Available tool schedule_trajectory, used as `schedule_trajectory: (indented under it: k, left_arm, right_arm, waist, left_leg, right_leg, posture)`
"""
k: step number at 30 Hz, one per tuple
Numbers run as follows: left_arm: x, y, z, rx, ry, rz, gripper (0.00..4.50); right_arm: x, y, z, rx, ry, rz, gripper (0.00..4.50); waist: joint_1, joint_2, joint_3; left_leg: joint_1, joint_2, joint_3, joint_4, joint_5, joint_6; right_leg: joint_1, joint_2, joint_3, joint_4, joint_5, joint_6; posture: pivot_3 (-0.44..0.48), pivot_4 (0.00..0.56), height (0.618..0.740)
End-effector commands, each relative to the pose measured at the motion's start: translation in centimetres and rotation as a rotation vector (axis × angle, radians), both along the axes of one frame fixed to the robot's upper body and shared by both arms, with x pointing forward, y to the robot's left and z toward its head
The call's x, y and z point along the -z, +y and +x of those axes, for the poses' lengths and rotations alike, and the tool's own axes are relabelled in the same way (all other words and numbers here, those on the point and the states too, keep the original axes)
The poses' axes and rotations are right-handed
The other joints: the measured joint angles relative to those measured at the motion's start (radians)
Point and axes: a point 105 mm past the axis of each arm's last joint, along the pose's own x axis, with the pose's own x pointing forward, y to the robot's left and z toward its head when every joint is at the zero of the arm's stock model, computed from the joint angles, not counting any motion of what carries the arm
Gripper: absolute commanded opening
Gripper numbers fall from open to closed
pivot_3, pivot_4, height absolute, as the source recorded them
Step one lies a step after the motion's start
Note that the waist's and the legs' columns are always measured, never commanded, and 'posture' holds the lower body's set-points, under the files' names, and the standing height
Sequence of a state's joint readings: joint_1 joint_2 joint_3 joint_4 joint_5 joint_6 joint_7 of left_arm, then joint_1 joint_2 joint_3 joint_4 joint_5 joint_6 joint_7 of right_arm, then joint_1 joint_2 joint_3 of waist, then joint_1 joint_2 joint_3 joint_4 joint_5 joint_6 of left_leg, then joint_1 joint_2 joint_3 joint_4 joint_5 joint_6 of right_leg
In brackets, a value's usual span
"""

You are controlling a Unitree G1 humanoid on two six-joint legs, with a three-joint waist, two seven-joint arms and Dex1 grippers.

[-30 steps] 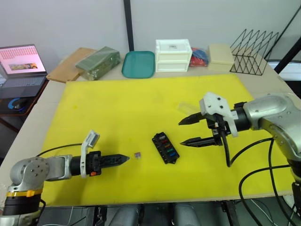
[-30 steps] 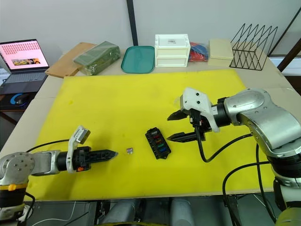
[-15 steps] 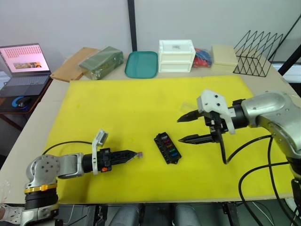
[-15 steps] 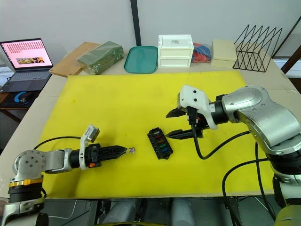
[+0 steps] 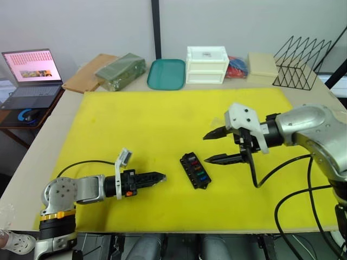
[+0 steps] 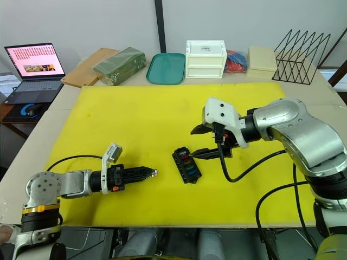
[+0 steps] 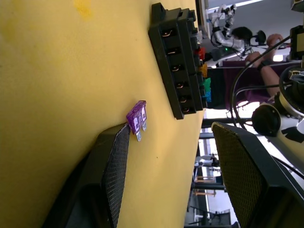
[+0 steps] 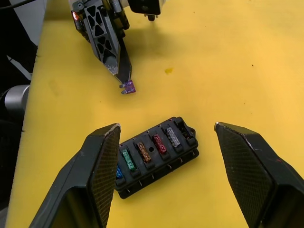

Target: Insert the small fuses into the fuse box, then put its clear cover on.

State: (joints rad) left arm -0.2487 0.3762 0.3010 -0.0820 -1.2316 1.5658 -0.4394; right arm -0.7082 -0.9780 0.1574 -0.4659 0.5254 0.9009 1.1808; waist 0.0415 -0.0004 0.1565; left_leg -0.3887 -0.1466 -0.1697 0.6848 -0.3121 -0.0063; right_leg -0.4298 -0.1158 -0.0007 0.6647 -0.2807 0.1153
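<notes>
Yellow mat (image 5: 162,119) is carrying the fuse box (image 5: 195,170) in the middle. My left gripper (image 7: 166,156) is lying spread beside the purple fuse (image 8: 128,87), I think to pinch it. My right gripper (image 8: 166,142) is hovering wide open over the box, probably to steady it.

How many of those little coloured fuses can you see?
6: five sit in a row in the black fuse box, and a purple fuse lies on the yellow mat at the left gripper tip.

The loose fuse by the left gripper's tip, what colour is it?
Purple. The loose fuse shows best in the left wrist view, lying on the yellow mat.
</notes>
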Motion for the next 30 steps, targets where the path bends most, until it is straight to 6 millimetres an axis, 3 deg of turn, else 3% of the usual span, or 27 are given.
schedule_trajectory:
  k: [1,8,30]
  left_arm:
    - [1.1,-0.8,-0.5,0.025,0.044,0.031,2.52]
    - [1.3,-0.8,-0.5,0.02,0.038,0.052,0.25]
    - [2.6,0.1,-0.2,-0.019,0.025,0.164,0.11]
  right_arm:
    - [-0.8,0.2,0.0,-0.012,-0.05,0.0,3.41]
    - [-0.7,0.2,0.0,-0.014,-0.049,-0.004,3.41]
    - [-0.5,0.5,0.0,-0.014,-0.056,-0.002,3.41]
  waist:
    - [0.0,0.0,0.0]
    - [-0.001,0.0,0.0]
    - [-0.002,0.0,0.0]
  left_leg:
    - [0.0,0.0,0.0,0.0,0.0,0.0]
    - [0.0,0.0,0.0,0.0,0.0,0.0]
    - [0.002,0.0,0.0,0.0,0.0,0.0]
  right_leg:
    - [0.0,0.0,0.0,0.0,0.0,0.0]
    - [0.0,0.0,0.0,0.0,0.0,0.0]
    - [0.001,0.0,0.0,0.0,0.0,0.0]
  posture:
    - [0.0,0.15,0.74]
    - [0.0,0.15,0.74]
    - [0.0,0.15,0.74]
